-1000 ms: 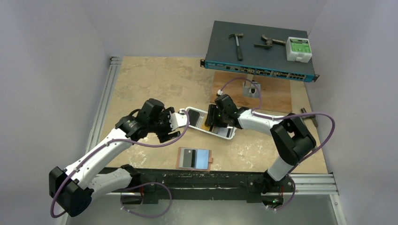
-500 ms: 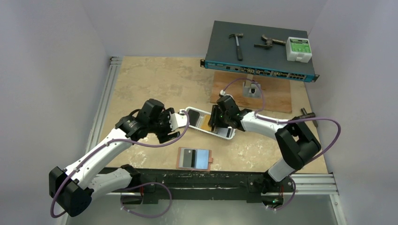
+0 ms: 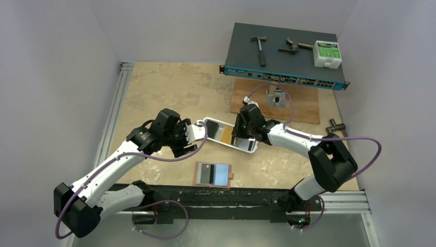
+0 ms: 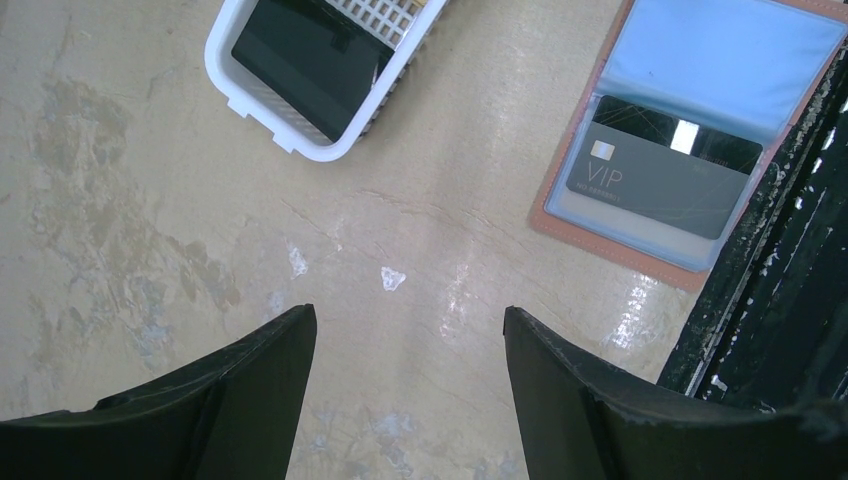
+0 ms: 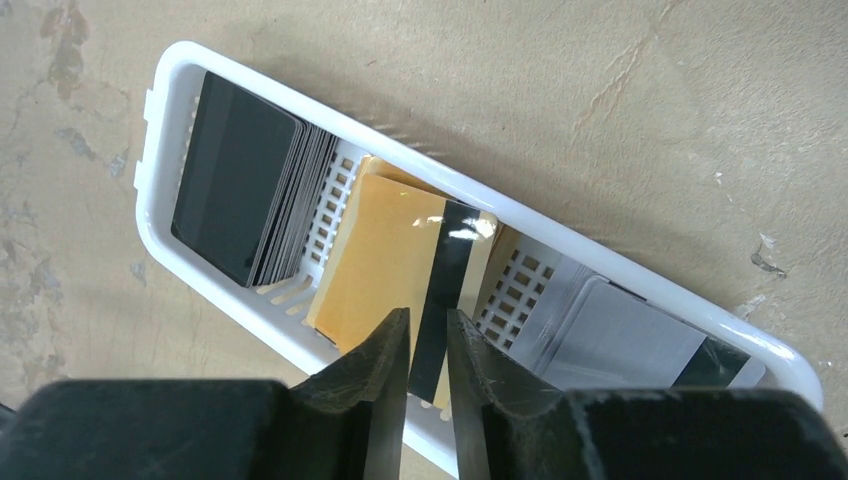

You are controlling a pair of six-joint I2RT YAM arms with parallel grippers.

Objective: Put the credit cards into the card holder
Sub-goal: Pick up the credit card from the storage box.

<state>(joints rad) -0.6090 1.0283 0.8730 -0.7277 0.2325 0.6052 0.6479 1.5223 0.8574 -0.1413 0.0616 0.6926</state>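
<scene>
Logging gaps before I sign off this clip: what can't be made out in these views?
Right wrist view: whether the right pincer truly clamps the orange card; its own fingers cover the card's near edge.
Left wrist view: the card holder in full; it is cut off by the top and right frame edges.
Top view: part of the white tray and its contents, hidden under the right pincer.

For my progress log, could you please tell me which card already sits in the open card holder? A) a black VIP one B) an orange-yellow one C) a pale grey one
A: the left wrist view shows a black card marked VIP tucked into the card holder.
</scene>
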